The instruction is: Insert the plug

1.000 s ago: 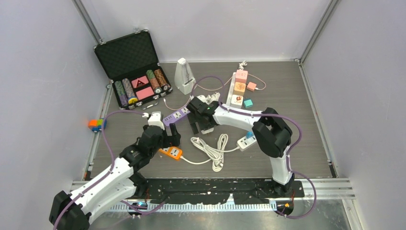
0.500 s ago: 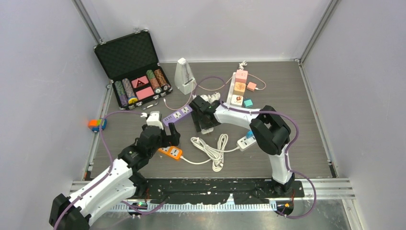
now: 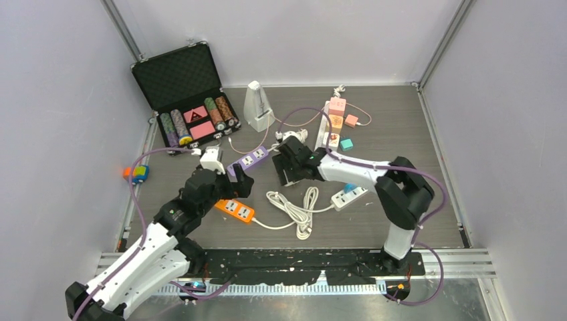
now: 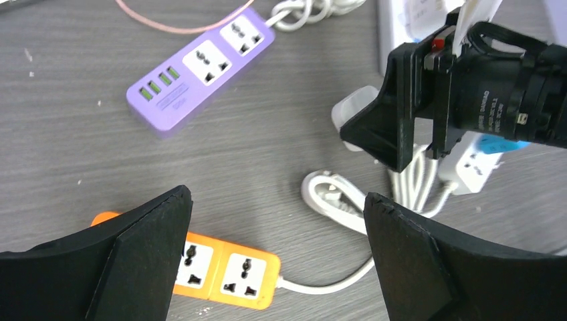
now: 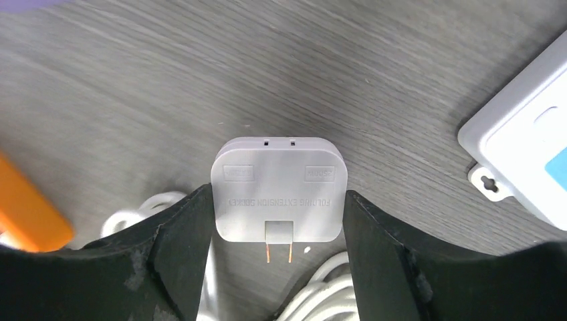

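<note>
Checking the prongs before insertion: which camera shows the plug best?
The right wrist view: the plug sits centred, both prongs clear, between the fingers of the right tool. The left wrist view shows only a white corner behind that tool; from the top the tool hides it.

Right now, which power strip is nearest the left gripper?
The orange one: it lies just under the open left gripper, while the purple strip sits farther ahead and the white strip lies farther off to its right.
</note>
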{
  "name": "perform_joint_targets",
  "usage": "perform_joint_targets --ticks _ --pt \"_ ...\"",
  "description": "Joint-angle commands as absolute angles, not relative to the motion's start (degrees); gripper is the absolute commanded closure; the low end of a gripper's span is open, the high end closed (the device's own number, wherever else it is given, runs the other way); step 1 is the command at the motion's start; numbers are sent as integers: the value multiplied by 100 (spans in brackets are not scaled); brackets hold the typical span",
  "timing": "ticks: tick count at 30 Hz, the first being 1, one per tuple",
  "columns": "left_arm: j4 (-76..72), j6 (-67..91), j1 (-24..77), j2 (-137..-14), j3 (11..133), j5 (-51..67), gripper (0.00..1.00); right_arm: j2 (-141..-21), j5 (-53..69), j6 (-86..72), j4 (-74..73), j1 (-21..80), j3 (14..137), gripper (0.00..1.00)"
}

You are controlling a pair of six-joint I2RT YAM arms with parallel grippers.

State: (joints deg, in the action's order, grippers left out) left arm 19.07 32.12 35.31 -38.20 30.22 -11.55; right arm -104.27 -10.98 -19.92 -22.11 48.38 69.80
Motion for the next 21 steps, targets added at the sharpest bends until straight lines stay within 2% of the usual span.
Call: perform_joint_targets --ticks 1,8,21 --pt "2194 2960 3483 -3605 3642 -726 0 -9337 -600 -1467 -861 5001 6581 38" --pt "2659 2790 3470 -3670 4359 115 1 -8271 -131 -815 -137 5536 6106 38" --pt "3195 2988 3347 -3948 5060 1468 23 -7091 343 -62 416 6470 5669 37"
